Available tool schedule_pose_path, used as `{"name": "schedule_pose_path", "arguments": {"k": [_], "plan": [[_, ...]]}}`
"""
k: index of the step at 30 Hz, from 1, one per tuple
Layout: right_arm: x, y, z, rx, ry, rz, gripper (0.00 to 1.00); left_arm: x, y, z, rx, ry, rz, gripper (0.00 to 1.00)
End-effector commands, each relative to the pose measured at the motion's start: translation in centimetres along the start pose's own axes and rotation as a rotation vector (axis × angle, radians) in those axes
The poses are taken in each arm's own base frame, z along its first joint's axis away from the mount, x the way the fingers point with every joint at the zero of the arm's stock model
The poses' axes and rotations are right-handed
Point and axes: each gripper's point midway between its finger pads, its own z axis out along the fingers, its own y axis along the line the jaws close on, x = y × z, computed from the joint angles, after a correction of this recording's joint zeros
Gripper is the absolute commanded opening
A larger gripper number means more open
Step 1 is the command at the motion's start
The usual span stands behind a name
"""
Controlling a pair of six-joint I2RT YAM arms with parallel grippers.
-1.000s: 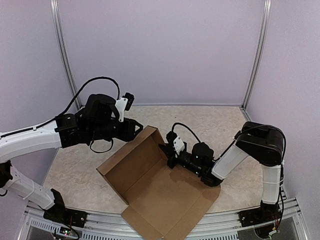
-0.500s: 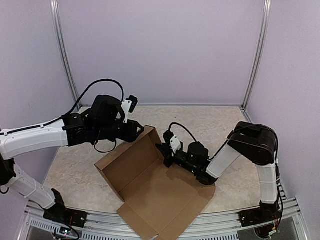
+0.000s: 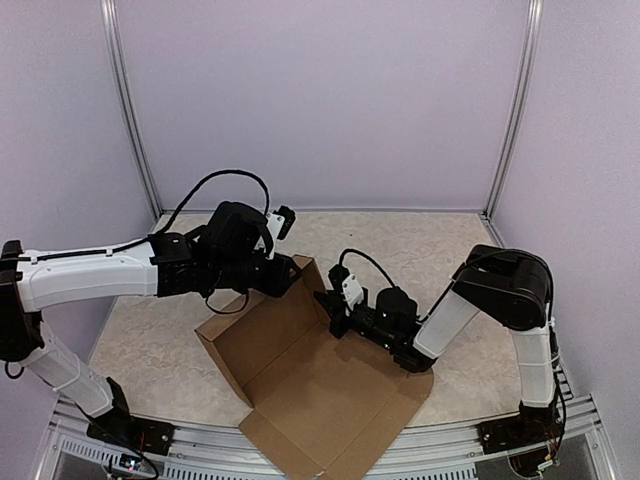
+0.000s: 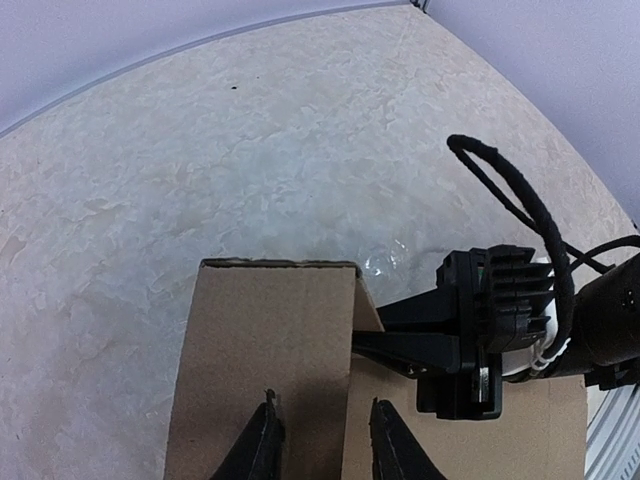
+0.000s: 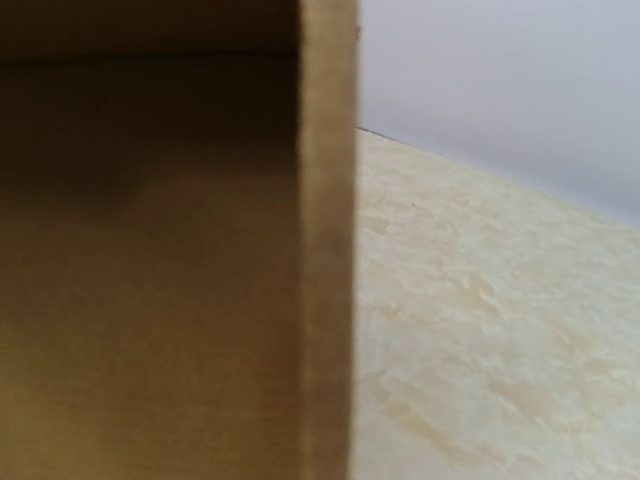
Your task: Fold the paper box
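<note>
Two arms, left gripper [image 4: 322,400] above paper box [image 3: 330,390] wall, right gripper [image 3: 325,301] beside

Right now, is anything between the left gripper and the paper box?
Nothing visible. The left gripper, fingers open, hovers right over the raised wall of the paper box. The right gripper grips the adjoining flap, off to the side, not in between.

table [image 3: 450,250]: beige marbled top, 6 o'clock edge is my side.
paper box [image 3: 330,400]: brown cardboard, flat panel lying on the table from centre to 6 o'clock, near corner past the front edge, one wall raised at 10 o'clock.
</note>
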Motion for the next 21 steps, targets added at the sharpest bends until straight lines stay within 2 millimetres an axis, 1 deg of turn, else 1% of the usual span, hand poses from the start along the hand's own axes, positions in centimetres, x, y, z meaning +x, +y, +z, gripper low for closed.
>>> {"name": "schedule_pose_path", "arguments": {"k": [1, 8, 17, 21], "plan": [[-5.2, -0.5, -1.2, 0.007, -0.233, 0.000, 0.00, -0.1, -1.7, 0.6, 0.038, 0.009, 0.005, 0.29], [-4.7, -0.2, -1.7, -0.004, -0.215, -0.007, 0.01, 0.2, -2.6, 1.2, 0.049, 0.021, 0.012, 0.27], [-5.3, -0.5, -2.7, 0.007, -0.216, -0.019, 0.18, 0.2, -3.9, 1.6, 0.064, 0.029, 0.027, 0.26], [-5.7, -0.8, -3.2, 0.020, -0.217, -0.021, 0.20, 0.4, -4.4, 1.8, 0.070, 0.034, 0.032, 0.26]]}}
